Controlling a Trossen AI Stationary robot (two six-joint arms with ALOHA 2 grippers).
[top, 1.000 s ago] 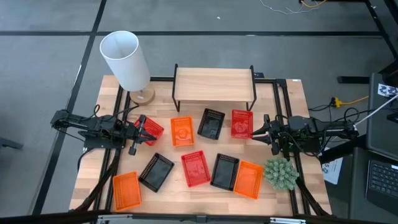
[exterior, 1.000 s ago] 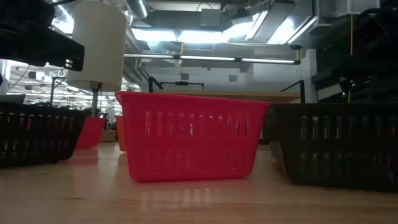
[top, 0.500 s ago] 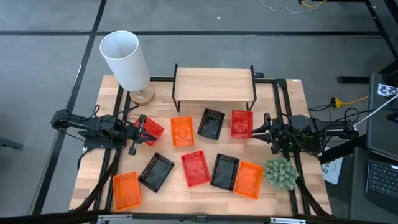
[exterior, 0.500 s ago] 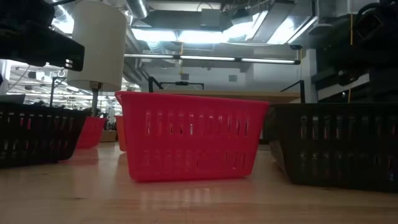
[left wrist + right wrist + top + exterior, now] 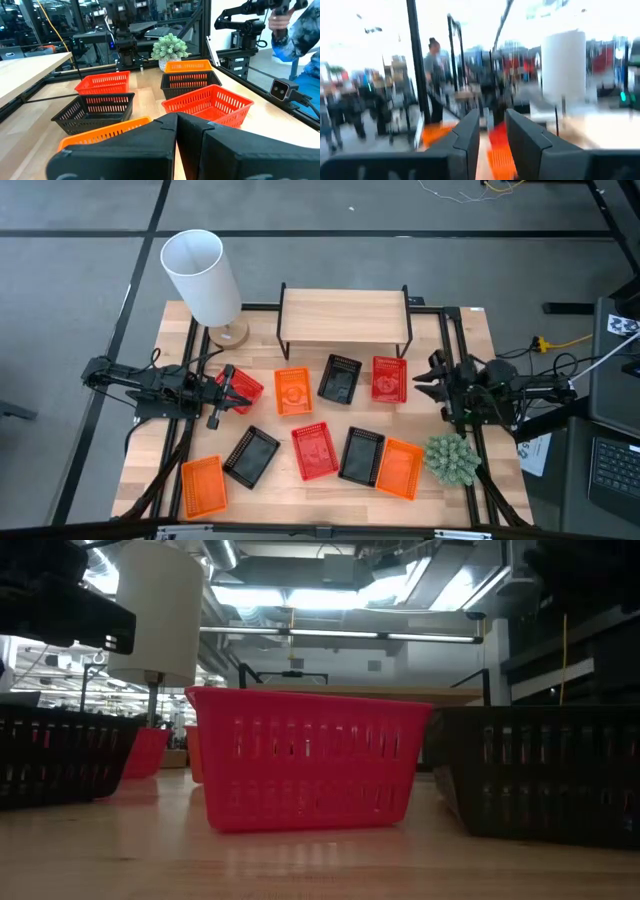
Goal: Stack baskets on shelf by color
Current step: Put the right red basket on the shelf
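Your shelf [image 5: 345, 315], at twelve o'clock on the table, carries nothing yet; all nine mesh baskets [image 5: 314, 451] lie scattered below it, unstacked. The left gripper [image 5: 222, 395] at nine o'clock hangs above a red basket [image 5: 243, 389], fingers together. The right gripper [image 5: 428, 380] at three o'clock shows a narrow gap, empty.

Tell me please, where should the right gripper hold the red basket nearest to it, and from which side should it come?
Probably the thin rim of the long wall facing the right gripper, approached from above. The red basket sits upright and open-topped, with a black basket close on its far side, so one finger could drop inside and one outside.
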